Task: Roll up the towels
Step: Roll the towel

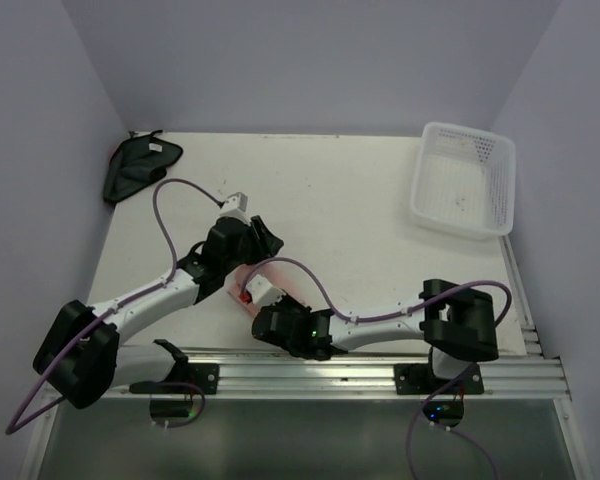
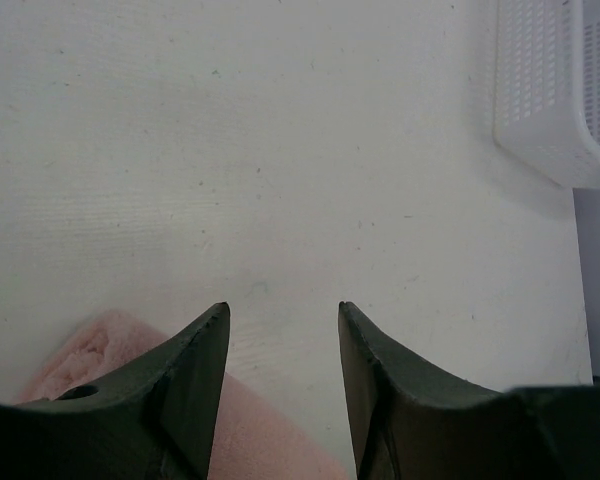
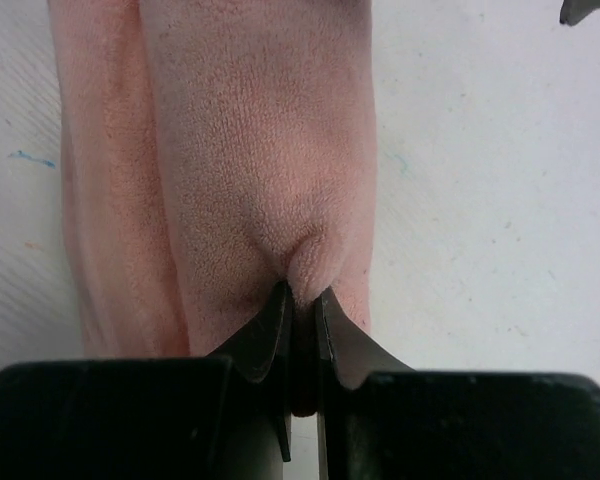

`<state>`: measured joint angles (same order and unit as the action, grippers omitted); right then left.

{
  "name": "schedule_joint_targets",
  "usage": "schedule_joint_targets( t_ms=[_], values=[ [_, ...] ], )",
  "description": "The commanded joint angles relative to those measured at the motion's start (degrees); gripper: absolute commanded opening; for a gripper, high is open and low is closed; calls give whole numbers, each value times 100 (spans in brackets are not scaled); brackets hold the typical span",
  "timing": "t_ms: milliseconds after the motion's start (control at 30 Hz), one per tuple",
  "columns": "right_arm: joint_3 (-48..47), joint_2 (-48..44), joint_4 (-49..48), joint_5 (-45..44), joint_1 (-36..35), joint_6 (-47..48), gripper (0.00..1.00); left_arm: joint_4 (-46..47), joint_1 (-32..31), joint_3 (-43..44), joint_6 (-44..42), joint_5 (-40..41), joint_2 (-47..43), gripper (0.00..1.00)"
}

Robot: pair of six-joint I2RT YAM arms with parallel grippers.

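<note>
Right end effector (image 3: pixel 302 295) pinches pink towel (image 3: pixel 260 150) — hidden overhead — left end effector (image 2: pixel 283 310) parted.

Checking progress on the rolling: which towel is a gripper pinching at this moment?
The pink towel, a fold of it pinched in the shut right gripper. The dark cloth lies untouched in the far left corner.

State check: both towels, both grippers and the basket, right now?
pink towel: long narrow band on the table, end pinched
dark cloth: bunched in far-left corner, not rolled
basket: upright, no towel inside
left gripper: open, holding nothing
right gripper: shut on pink towel
</note>
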<state>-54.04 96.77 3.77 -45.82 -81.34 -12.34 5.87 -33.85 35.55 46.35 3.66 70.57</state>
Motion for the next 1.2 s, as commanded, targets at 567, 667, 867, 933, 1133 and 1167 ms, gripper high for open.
schedule_joint_targets(
  t_ms=[567,667,867,933,1133,1167],
  values=[
    [-1390,1617,1802,-2862,-796,154,0,-130,27,-312,23,29,-597,52],
    [-1320,1582,1995,-2932,-708,39,0,-112,27,-259,15,12,-562,52],
    [-1284,1555,2285,-3046,-576,-102,0,-77,27,-145,15,-15,-482,52],
    [-1363,1608,2382,-3117,-576,-163,0,-68,27,-101,6,-32,-456,52],
    [-1434,1731,2331,-2898,-699,-24,0,-68,27,-101,15,-102,-500,52],
    [-1442,1740,2286,-2845,-716,-6,0,-77,27,-110,15,-102,-517,52]
  ],
)
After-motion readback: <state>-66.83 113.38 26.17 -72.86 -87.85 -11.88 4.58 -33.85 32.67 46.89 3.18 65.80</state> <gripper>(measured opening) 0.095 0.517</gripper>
